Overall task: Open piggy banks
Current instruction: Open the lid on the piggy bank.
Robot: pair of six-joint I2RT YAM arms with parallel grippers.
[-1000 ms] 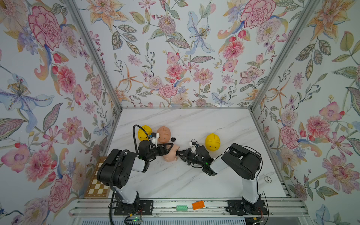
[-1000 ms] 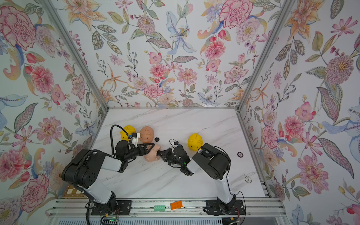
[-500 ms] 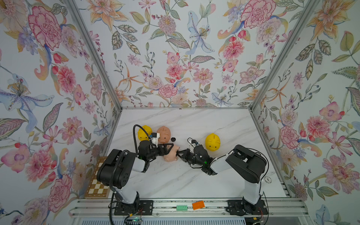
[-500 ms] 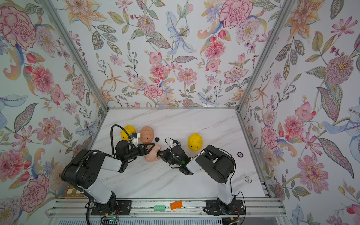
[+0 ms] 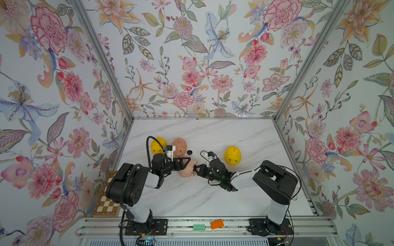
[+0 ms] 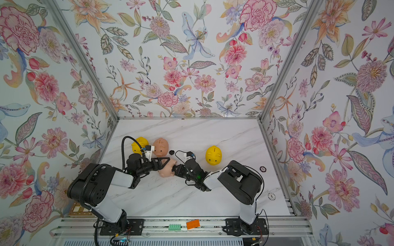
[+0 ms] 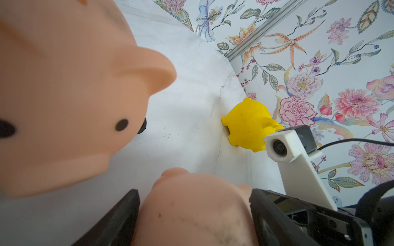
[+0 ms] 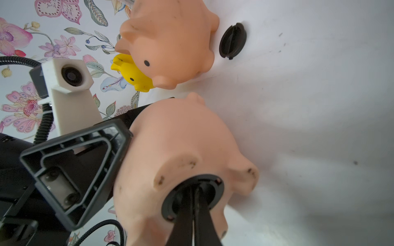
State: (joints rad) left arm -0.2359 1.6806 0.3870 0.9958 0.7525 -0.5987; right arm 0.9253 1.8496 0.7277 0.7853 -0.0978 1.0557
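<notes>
Pink pig (image 5: 186, 172) at middle of table (image 5: 213, 202), tipped on its side, belly and feet facing right gripper (image 8: 194, 191). Clamped across the body by left gripper (image 7: 191, 213), jaws partly open around it. Right jaws closed together, tips inside black belly plug (image 8: 167, 205): visible in right wrist view only, hidden in both top views. Head direction: cannot tell. Loose plug (image 8: 232, 40) beside second pink pig (image 5: 179, 147).

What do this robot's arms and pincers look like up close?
The left arm and right arm each have bulky black joints linked by white segments. The left gripper and right gripper are black, with flat fingers shaped like open triangular frames. A white camera block tops each wrist. A ribbed black hose loops over the left arm; thin black wire over the right.
</notes>
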